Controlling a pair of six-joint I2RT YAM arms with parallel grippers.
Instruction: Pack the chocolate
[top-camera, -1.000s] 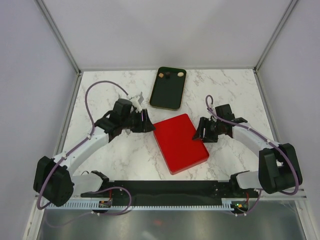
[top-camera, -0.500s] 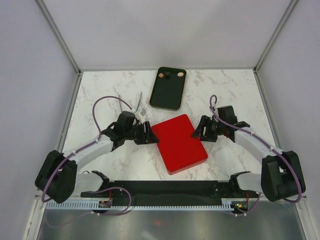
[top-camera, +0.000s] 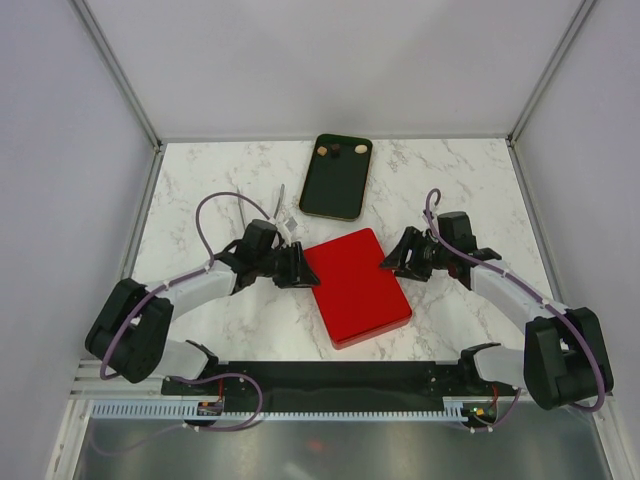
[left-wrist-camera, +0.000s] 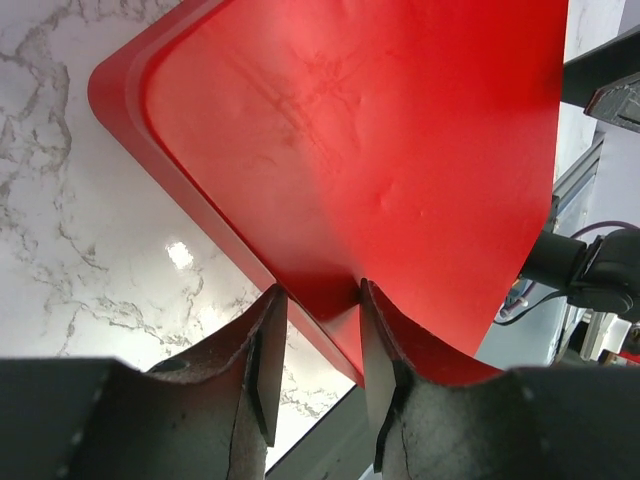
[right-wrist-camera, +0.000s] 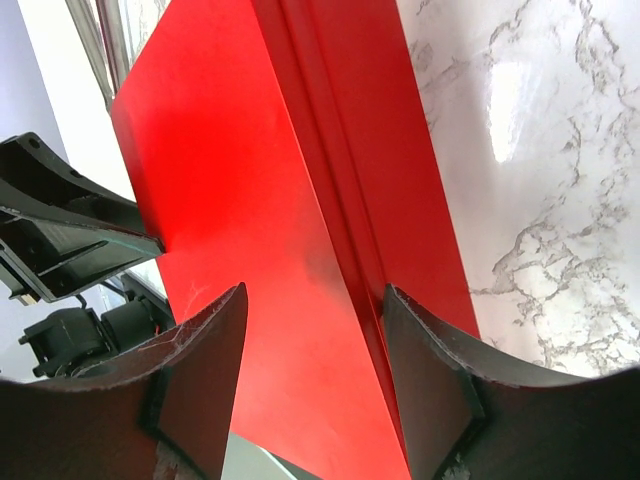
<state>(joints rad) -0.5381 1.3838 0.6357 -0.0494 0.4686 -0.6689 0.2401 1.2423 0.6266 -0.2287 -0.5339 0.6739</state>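
No text, label, brand or number is readable anywhere

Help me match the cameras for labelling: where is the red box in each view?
Top external: red box mid-picture, on the marble table.
Left wrist: upper right, its edge between the fingers of the left gripper.
Right wrist: centre, between the fingers of the right gripper.
Shared landmark: the veined marble table.

We see both arms stretched low and bent inward, the grippers' tips facing each other. We mark the left gripper (top-camera: 303, 268) (left-wrist-camera: 315, 300) with jaws drawn narrow, grip unclear. We mark the right gripper (top-camera: 388, 262) (right-wrist-camera: 315, 300) with jaws spread wide.
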